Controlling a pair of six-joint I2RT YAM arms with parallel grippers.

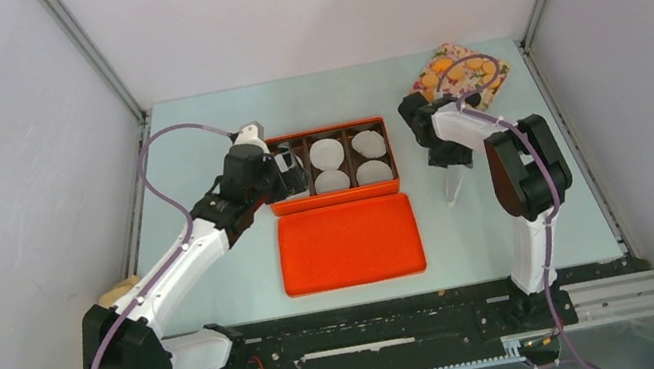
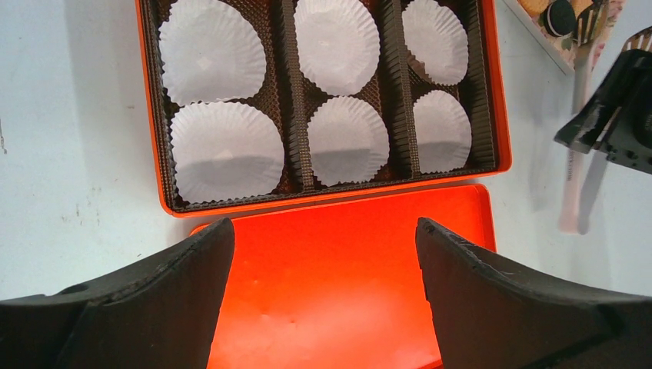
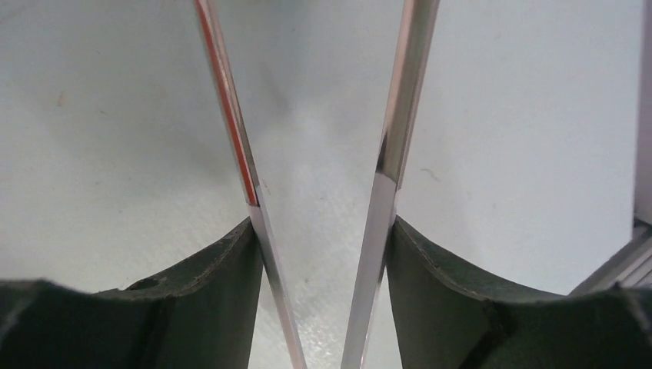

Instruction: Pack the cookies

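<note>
Top external, table: we're looking down on a pale table filling the middle of the frame.
Lid: the orange lid lies flat at centre frame, its upper edge right against the box.
Box: the orange box sits just above the lid, and we count three brown compartments side by side.
Patterned tray: over in the upper right is a patterned tray, well apart from the box.
Left gripper: the left gripper hangs at the box's left end, jaws spread wide with nothing between them.
Right gripper: the right gripper is closing on the tongs, one finger beside each blade.
Liners: we see six white liners, two per compartment.
Cookies: the cookies lie on the patterned tray. The orange ones show from above, and we catch a dark one in the upper right corner of the left wrist view.
</note>
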